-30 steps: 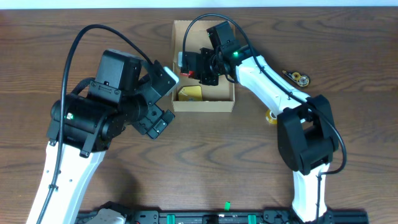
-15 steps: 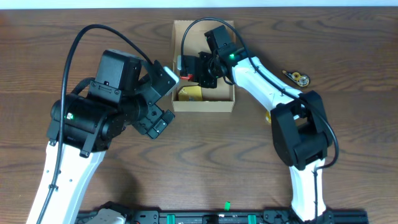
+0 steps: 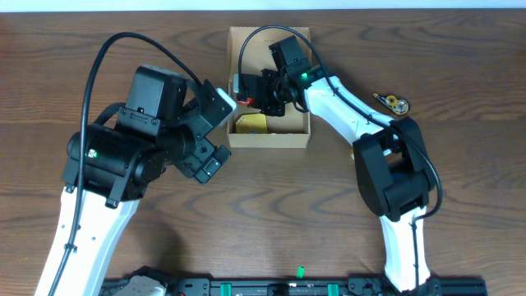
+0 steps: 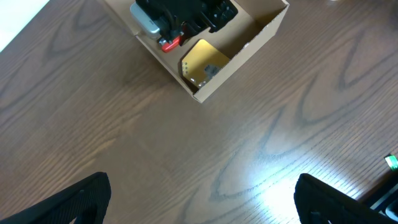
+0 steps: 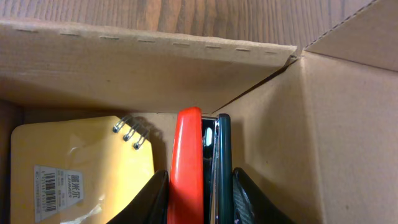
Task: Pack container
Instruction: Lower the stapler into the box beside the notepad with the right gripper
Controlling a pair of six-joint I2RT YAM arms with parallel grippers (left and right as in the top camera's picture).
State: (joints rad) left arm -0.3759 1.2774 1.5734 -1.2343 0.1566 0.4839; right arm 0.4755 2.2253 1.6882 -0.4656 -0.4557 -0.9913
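Observation:
The container (image 3: 269,141) is a tan cardboard box, open on top, at the table's back centre; its walls also show in the left wrist view (image 4: 239,53) and fill the right wrist view (image 5: 155,68). My right gripper (image 3: 256,92) reaches inside it, shut on a red-and-dark stapler (image 5: 188,162) held between the fingers (image 5: 200,177). The stapler's red end (image 4: 168,43) points at the box's left wall. A yellow spiral notebook (image 3: 251,124) (image 5: 74,168) lies on the box floor beside it. My left gripper (image 3: 222,130) hovers left of the box, open and holding nothing (image 4: 202,193).
A small black-and-yellow item (image 3: 393,103) lies on the table right of the box. A yellow ring-shaped thing (image 3: 358,154) peeks out beside the right arm. Bare wood lies below my left gripper.
My right arm has moved slightly down, carrying the stapler a little deeper into the box. The left arm has not moved.

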